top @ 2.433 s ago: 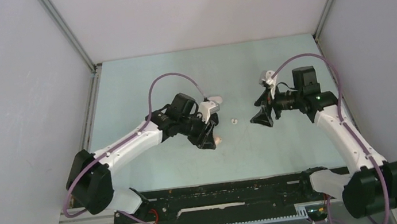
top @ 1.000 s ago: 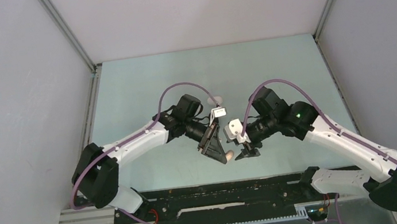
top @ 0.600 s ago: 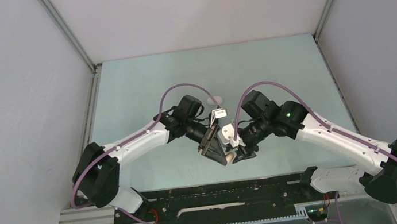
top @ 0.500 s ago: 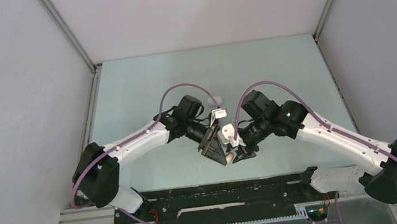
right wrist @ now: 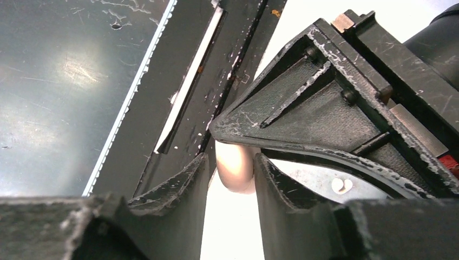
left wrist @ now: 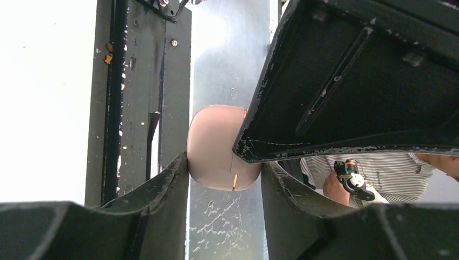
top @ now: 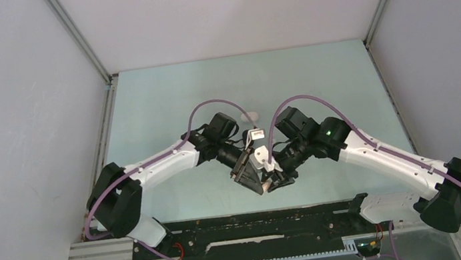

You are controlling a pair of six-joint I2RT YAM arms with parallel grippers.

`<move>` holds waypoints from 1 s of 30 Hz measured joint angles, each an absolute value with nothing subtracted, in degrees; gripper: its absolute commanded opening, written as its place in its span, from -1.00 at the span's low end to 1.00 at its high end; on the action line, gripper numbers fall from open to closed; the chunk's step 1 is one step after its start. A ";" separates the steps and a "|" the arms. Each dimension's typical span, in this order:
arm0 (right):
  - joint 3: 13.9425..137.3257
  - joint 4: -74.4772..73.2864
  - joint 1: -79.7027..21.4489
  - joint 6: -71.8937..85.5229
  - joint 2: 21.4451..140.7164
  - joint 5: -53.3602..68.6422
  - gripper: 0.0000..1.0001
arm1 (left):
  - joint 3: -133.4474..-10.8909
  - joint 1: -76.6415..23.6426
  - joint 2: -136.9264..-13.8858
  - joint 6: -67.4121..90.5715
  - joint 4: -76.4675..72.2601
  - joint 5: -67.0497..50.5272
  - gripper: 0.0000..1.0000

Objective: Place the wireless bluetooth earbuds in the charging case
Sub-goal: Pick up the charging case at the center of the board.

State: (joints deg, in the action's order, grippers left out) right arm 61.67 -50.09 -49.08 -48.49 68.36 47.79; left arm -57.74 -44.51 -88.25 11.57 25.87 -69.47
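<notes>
A pale pink charging case is shut and held in the air between my left gripper's two fingers. From the other side, my right gripper is closing around the same case, but does not yet grip it. In the top view the two grippers meet nose to nose, left and right, above the near middle of the table, and they hide most of the case. One small white earbud lies on the table beneath them. No other earbuds show.
A black rail runs along the table's near edge, just below the grippers. A white oval object lies on the table behind the left wrist. Grey walls enclose the table on the left, right and back.
The right arm swung in from the right side to meet the left gripper. Its jaws narrowed around the pink case, which the left gripper kept holding after lifting it toward the near edge.
</notes>
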 measured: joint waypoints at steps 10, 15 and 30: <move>61.67 -48.56 -49.95 -47.00 68.40 46.28 0.01 | -57.76 -44.75 -88.25 12.01 25.80 -69.97 -0.82; 61.65 -48.82 -50.26 -47.24 68.40 46.22 -0.12 | -57.76 -44.75 -88.25 12.05 25.30 -71.42 -0.84; 61.32 -47.75 -48.75 -47.66 68.40 43.99 -0.93 | -57.76 -42.70 -87.94 14.24 23.83 -69.43 0.01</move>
